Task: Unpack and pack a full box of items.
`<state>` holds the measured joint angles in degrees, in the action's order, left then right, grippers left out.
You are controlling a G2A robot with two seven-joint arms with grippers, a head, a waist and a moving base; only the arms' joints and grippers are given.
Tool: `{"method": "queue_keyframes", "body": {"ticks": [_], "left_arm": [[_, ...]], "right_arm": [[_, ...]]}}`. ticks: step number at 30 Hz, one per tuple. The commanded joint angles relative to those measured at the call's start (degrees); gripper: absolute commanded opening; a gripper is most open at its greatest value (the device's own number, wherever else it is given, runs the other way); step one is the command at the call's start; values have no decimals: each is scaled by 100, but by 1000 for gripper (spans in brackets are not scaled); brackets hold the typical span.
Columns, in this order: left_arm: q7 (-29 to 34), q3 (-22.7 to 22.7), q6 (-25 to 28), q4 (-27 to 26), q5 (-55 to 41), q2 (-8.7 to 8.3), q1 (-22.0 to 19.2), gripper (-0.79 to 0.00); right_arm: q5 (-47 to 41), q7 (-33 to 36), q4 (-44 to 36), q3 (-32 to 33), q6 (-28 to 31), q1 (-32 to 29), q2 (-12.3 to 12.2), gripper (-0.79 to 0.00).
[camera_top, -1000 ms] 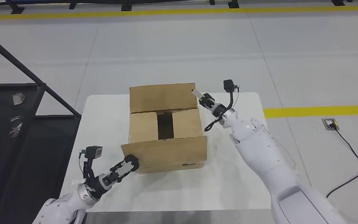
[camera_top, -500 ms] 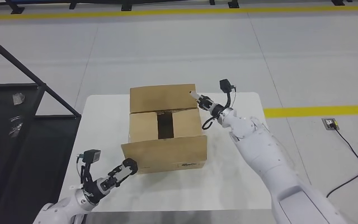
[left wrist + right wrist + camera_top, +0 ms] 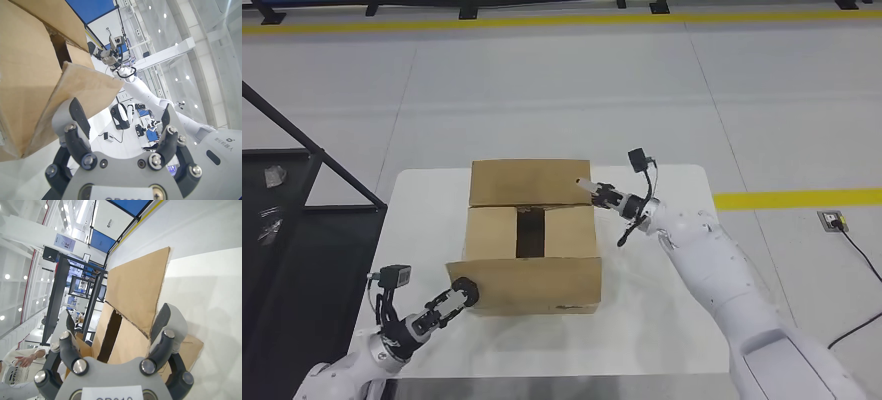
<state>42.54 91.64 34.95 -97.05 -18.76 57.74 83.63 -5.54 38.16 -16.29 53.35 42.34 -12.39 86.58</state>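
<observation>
Box (image 3: 530,235) squaring up, flaps spreading
The box is sitting between both jaws, turned square since a second ago. The left jaws, open and empty, are touching its near flap (image 3: 524,285), the right jaws likewise the far flap (image 3: 530,182), probably readying unpacking.

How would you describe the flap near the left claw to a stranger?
A cardboard box stands on the white table. Its long flap on the robot's side spreads outward; unlike the far flap, it has the left claw at its corner.
</observation>
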Motion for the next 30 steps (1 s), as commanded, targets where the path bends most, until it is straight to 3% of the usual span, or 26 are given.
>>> {"method": "queue_keyframes", "body": {"ticks": [1,6,19,24,30], "left_arm": [[17,16,-3,13,-11,-3,-4,0],[33,11,-9,33,5,-4,-12,0],[79,-108,43,30,56,4,-3,0],[-21,-153,-23,60,97,13,-23,0],[-509,-305,-127,131,684,51,-135,0]], "right_arm": [[-51,275,15,40,76,-19,-32,0],[-261,639,20,174,60,-54,-99,0],[-502,-216,-119,280,-498,-153,44,0],[-703,-116,-57,375,-213,-129,70,0],[-1143,423,-59,626,534,-231,-17,0]]}}
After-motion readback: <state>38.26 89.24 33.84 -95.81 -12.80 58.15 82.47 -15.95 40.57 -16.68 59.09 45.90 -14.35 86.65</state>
